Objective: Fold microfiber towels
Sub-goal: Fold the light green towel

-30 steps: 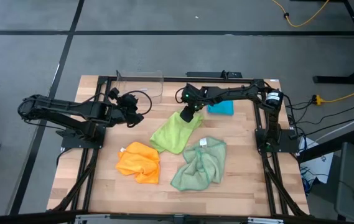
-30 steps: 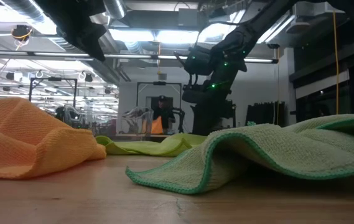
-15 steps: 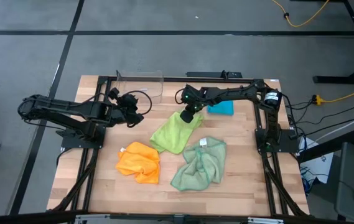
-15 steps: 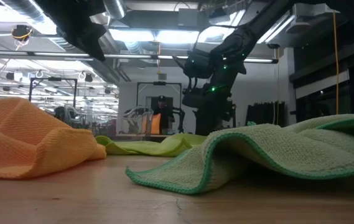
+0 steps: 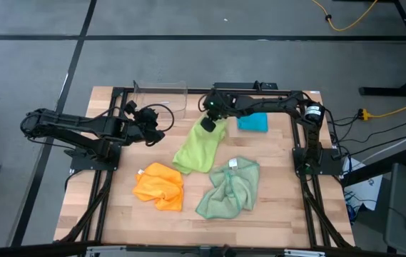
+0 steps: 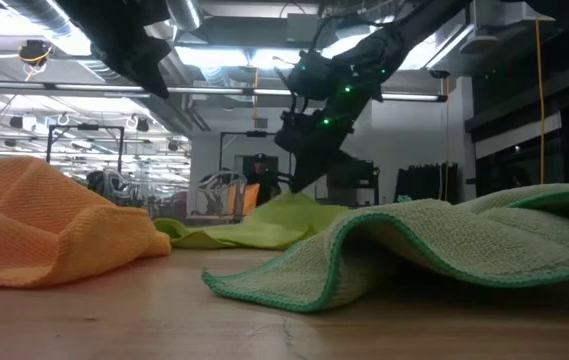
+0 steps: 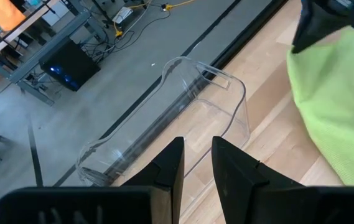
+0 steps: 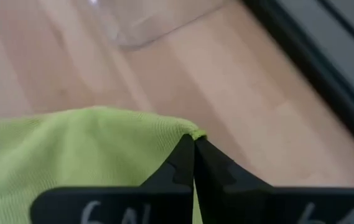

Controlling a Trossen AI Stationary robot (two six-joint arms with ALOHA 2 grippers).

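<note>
The lime green towel (image 5: 197,148) lies in the middle of the table, and its far corner is raised. My right gripper (image 5: 207,124) is shut on that corner. The teal towel (image 5: 252,123) lies flat at the far right. The orange towel (image 5: 160,185) is crumpled at the near left. The pale sage towel (image 5: 230,187) is crumpled at the near middle. My left gripper (image 5: 161,130) hovers left of the lime towel, empty, with a narrow gap between its fingers (image 7: 195,168). My right gripper pinches the lime towel's far corner (image 8: 192,132) between its two fingertips, at the hemmed edge. The fingers slant down from the far right. The corner (image 6: 299,198) is lifted off the table, and the rest of the towel slopes down and lies on the wood.
A clear plastic bin (image 5: 161,96) stands at the far edge, left of the middle, and also shows in the left wrist view (image 7: 183,106). Dark frame rails (image 5: 110,143) run along the table's left and right sides. Bare wood lies between the bin and the lime towel.
My right gripper has gone up and toward the table's far left, taking the lime towel's far corner with it. That corner is now lifted off the table, while the near part of the towel stays where it lay.
</note>
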